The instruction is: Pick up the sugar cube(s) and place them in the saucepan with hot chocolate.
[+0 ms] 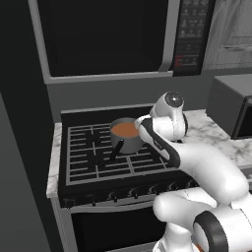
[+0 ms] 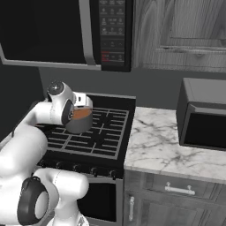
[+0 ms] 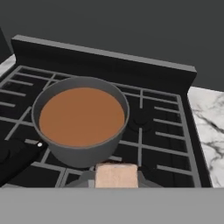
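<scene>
sugar cube (image 3: 116, 176) | pinched in pincer (image 3: 116, 178) | beside saucepan (image 3: 81, 151) of hot chocolate (image 3: 82, 116)

Arm (image 1: 197, 167) rises from base, elbow bent, forearm reaching fwd over stove's right-front part. Wrist (image 2: 59, 103) turned down. Gripper (image 3: 116, 178) jaws closed on sugar cube (image 3: 117, 175), held between fingertips.

We see the small round grey metal saucepan (image 3: 81, 151) upright on the stove grate, its thin black stick handle pointing to 8 o'clock in the hand view. Smooth orange-brown hot chocolate (image 3: 82, 116) fills it nearly full. A pale tan sugar cube (image 3: 116, 176) sits at 5 o'clock, just beside its wall.
</scene>
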Available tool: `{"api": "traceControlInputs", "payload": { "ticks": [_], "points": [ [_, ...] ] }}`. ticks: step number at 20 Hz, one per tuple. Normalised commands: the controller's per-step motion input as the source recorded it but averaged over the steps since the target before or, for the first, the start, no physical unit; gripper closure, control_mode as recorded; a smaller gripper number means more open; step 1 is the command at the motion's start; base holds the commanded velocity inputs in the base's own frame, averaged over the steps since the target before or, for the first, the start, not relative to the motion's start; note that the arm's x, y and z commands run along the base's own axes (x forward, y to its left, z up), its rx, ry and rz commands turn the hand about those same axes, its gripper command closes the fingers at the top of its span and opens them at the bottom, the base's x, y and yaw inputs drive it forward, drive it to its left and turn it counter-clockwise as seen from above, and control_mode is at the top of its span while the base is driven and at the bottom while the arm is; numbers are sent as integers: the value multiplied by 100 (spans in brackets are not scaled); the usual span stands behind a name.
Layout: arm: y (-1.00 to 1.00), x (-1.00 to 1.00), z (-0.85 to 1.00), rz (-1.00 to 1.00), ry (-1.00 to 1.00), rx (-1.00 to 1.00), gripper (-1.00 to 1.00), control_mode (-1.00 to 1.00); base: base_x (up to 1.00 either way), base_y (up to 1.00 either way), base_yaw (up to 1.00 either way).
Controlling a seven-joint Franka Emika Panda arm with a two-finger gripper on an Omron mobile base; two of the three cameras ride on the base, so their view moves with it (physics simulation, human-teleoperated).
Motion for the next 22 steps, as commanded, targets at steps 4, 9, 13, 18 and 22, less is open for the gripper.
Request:
{"api": "traceControlInputs", "payload": {
  "ticks": [4,9,13,18,22],
  "points": [
    [35,0,0,0,2,0,100,-100,0,0,0],
    [38,15,-13,0,6,0,100,-100,0,0,0],
    [23,36,-34,0,9,0,100,-100,0,0,0],
    [1,40,-40,0,7,0,100,-100,0,0,0],
    [0,29,-36,0,5,0,100,-100,0,0,0]
  ]
}}
